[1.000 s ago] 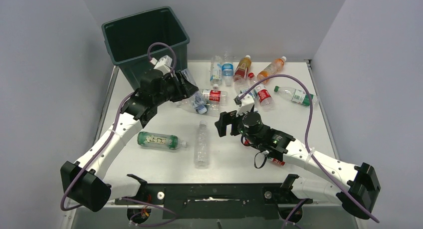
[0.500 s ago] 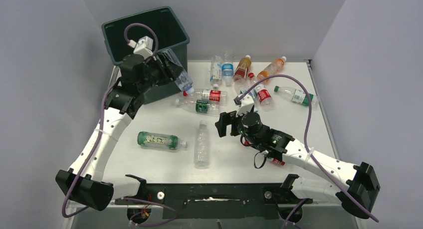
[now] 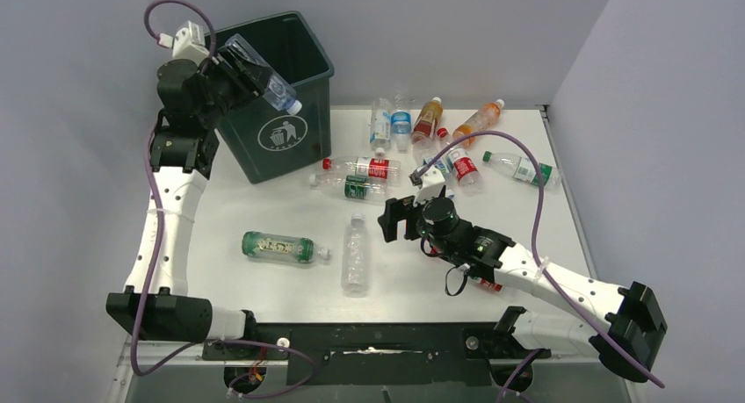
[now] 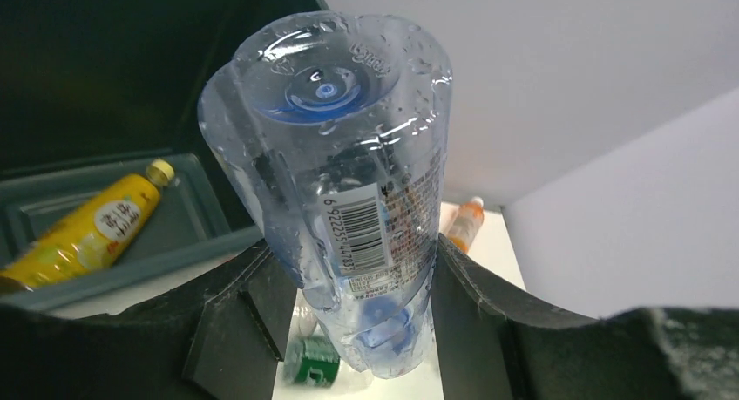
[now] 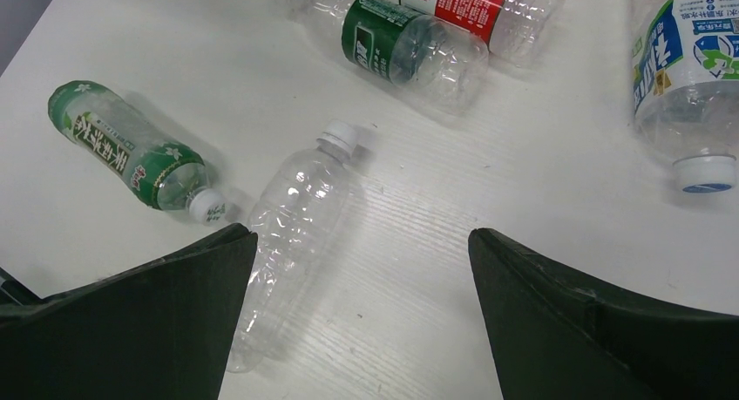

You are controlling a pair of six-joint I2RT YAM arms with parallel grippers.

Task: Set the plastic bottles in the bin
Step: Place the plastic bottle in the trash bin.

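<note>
My left gripper point(image 3: 239, 69) is raised high and shut on a clear plastic bottle point(image 3: 268, 82) with a blue cap, held tilted over the opening of the dark green bin point(image 3: 264, 148). In the left wrist view the bottle point(image 4: 349, 156) stands between the jaws of the left gripper point(image 4: 349, 282), base toward the camera. A yellow bottle point(image 4: 87, 230) lies on the bin's floor point(image 4: 183, 213). My right gripper point(image 3: 397, 219) hovers open over the table. In its wrist view the right gripper point(image 5: 362, 243) has nothing in it, and an unlabelled clear bottle point(image 5: 296, 234) lies by its left finger.
A green-labelled bottle point(image 3: 279, 247) and the unlabelled one point(image 3: 355, 254) lie mid-table. A red-labelled bottle point(image 3: 373, 168) and a dark-green-labelled one point(image 3: 354, 188) lie right of the bin. Several more, two of them orange point(image 3: 428, 118), are scattered at the back right.
The left arm has lifted the blue-capped bottle from above the table beside the bin up and to the left, over the bin's opening. The right arm has stayed in place, open.
</note>
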